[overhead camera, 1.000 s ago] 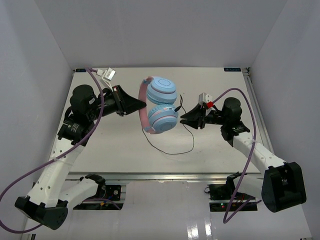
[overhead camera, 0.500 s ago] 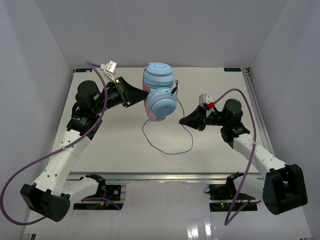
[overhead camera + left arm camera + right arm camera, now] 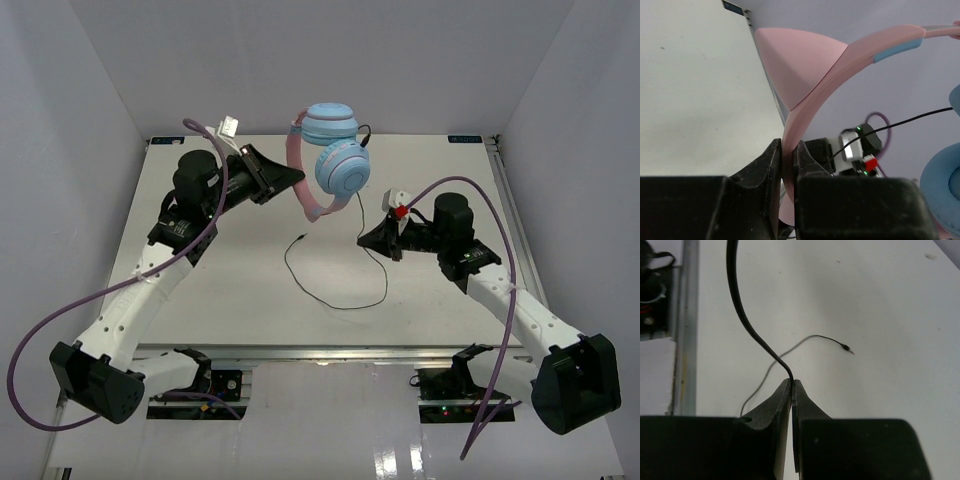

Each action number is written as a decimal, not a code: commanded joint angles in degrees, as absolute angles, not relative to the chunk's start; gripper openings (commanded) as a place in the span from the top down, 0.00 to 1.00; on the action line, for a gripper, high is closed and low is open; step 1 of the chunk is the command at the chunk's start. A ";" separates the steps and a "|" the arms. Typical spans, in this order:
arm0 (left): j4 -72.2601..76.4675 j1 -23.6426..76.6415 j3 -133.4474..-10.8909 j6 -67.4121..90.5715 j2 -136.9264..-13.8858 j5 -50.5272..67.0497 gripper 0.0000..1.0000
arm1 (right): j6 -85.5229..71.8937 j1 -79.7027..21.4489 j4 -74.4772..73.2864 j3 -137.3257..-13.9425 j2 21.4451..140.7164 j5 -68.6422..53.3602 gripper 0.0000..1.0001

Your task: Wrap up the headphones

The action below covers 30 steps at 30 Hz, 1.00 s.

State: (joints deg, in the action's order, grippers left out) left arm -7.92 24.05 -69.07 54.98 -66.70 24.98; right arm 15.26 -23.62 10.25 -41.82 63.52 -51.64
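one pair of headphones (image 3: pixel 330 160): two ear cups (image 3: pixel 343 167), one headband (image 3: pixel 298 170), one black cable (image 3: pixel 340 305). two arms: left arm (image 3: pixel 150 285), right arm (image 3: pixel 510 300). two grippers: left gripper (image 3: pixel 296 178), right gripper (image 3: pixel 363 238). two purple cables (image 3: pixel 40 340). one surface (image 3: pixel 250 300).

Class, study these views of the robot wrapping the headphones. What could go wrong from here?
1. The left gripper clamps only the thin headband, with the ear cups hanging free; their weight could twist it loose.
2. The right gripper pinches the cable at its very tips; a tug may slip it out.
3. Slack cable and the plug lie loose on the table and could snag or tangle.
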 commanded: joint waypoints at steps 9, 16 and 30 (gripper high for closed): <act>-19.12 32.44 -76.89 46.10 -80.83 -9.04 1.00 | 37.47 -30.93 -14.29 -53.11 58.16 -8.54 0.92; -22.59 36.22 -83.86 38.16 -92.25 -15.80 1.00 | 47.15 -34.19 -15.58 -53.70 55.60 2.71 0.92; -22.81 39.69 -83.16 29.06 -99.41 -10.14 1.00 | 49.83 -34.72 -16.35 -56.61 55.42 2.58 0.92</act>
State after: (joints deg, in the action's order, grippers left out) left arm -26.86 39.05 -82.94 31.57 -101.88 -14.49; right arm 48.85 -34.30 -17.11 -53.32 55.94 2.42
